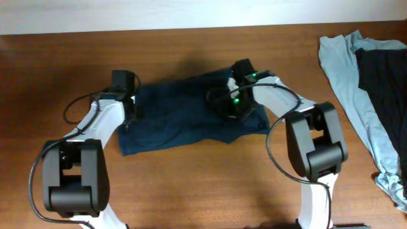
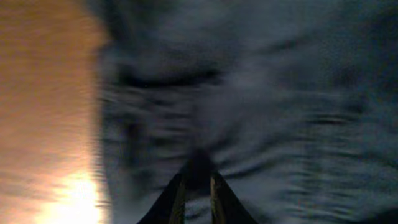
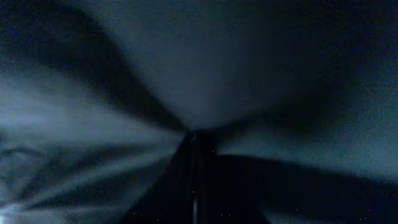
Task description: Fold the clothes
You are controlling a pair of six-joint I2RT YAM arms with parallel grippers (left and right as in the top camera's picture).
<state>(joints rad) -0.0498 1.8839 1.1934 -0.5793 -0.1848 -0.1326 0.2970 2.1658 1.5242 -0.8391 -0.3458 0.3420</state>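
Note:
The dark navy garment [image 1: 178, 121] lies spread and wrinkled across the middle of the table. My left gripper [image 1: 130, 105] is at its left edge. In the left wrist view, the fingers [image 2: 199, 171] are slightly apart over the navy cloth [image 2: 261, 81]. My right gripper [image 1: 232, 105] is on the garment's right part. In the right wrist view, its fingers [image 3: 194, 137] are shut on a bunched fold of the navy cloth [image 3: 205, 56]. A pale grey-blue garment [image 1: 337, 63] and a black garment [image 1: 385, 95] lie at the far right.
The brown wooden table [image 1: 191, 184] shows bare wood in front of and to the left of the navy garment, also seen in the left wrist view [image 2: 43, 93]. The pale and black garments hang over the right edge area.

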